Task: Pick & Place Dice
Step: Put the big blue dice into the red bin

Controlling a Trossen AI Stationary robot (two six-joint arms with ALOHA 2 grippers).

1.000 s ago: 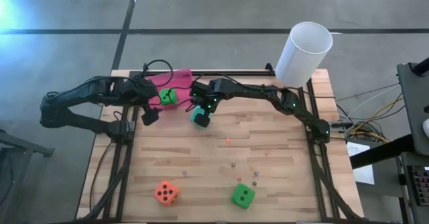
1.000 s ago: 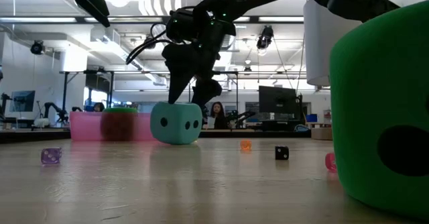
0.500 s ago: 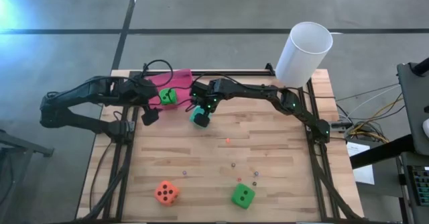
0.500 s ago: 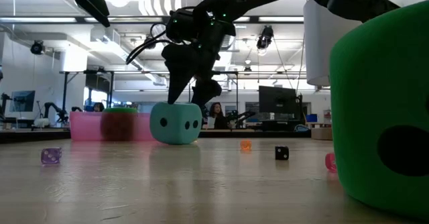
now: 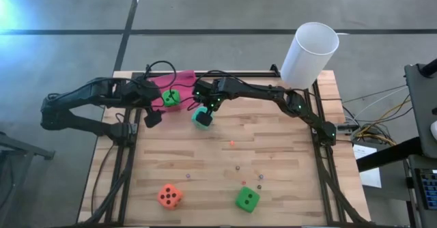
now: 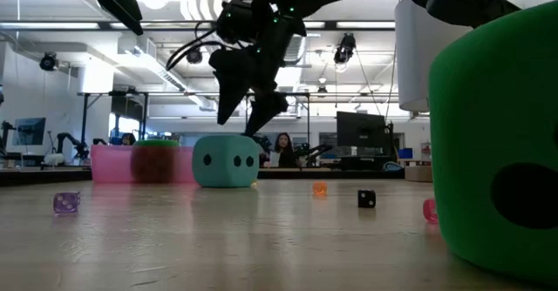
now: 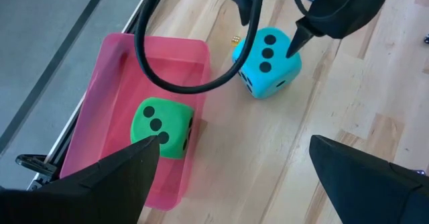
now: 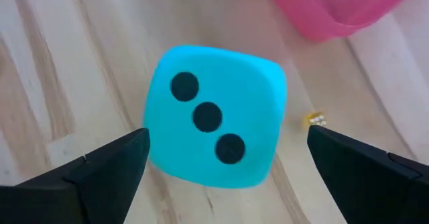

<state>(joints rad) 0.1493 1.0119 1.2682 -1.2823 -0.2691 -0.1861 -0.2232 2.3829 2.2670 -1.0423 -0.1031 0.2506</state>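
Two dark, slender jointed arms (image 5: 89, 105) carry looping black cables and small green indicator lights.

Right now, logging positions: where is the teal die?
The teal die sits on the table's far half, just right of the pink tray, directly under the open right gripper.

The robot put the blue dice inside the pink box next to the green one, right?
Not quite. The blue dice sits on the wooden table beside the pink box, not inside it. Only the green one is in the box. The left wrist view shows this clearly.
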